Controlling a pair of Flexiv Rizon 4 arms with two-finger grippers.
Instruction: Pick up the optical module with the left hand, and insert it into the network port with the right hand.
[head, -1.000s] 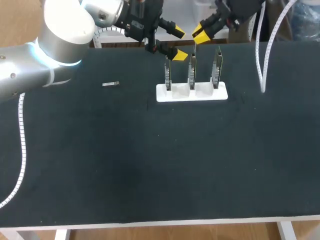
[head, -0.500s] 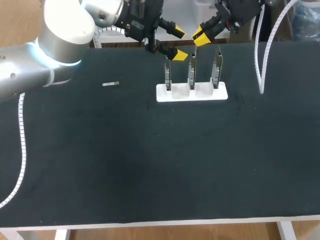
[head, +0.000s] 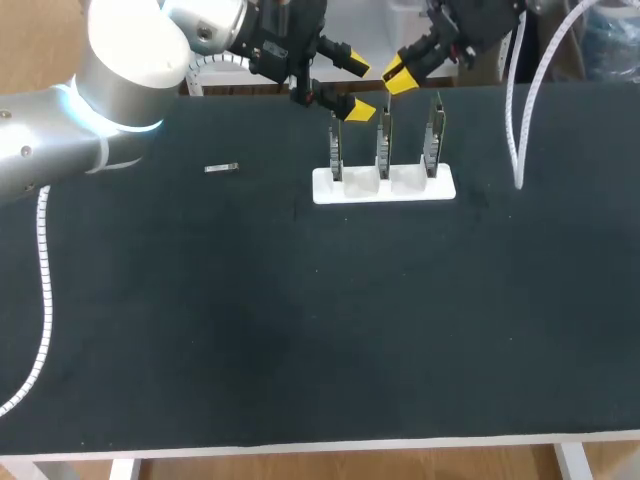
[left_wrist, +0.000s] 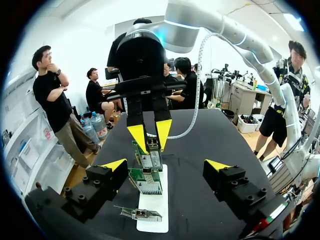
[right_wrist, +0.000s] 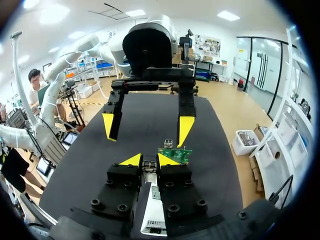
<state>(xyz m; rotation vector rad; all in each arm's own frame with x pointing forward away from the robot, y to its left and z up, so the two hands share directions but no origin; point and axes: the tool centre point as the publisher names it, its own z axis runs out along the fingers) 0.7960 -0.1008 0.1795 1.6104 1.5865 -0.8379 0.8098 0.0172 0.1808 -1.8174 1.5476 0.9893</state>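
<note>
Two tools are hanging above the white holder (head: 385, 187), which is standing on the dark tabletop (head: 300, 320) with three circuit boards (head: 383, 135) upright in it. The right tool (right_wrist: 150, 161) is pinching the optical module (right_wrist: 149, 167), a small metal block, between its narrowly set yellow tips, just above the holder's boards. The left tool (left_wrist: 166, 164) is gaping wide and carrying nothing, hovering above the holder's left end. A small metallic piece (head: 221, 168) is lying flat, well apart from the holder on the left arm's side; what it is cannot be told.

With the module sitting in the right tool, the pick-up part seems done and insertion is the step in hand. To do it well, the right arm should be lining up the module's long axis with the port on one of the holder's boards, then pushing in slowly and straight. The port itself is too small to make out. The boards look thin and only slotted into the holder, so any sideways push is risking a tilt. The left tool is hanging close, so the approach needs room.
</note>
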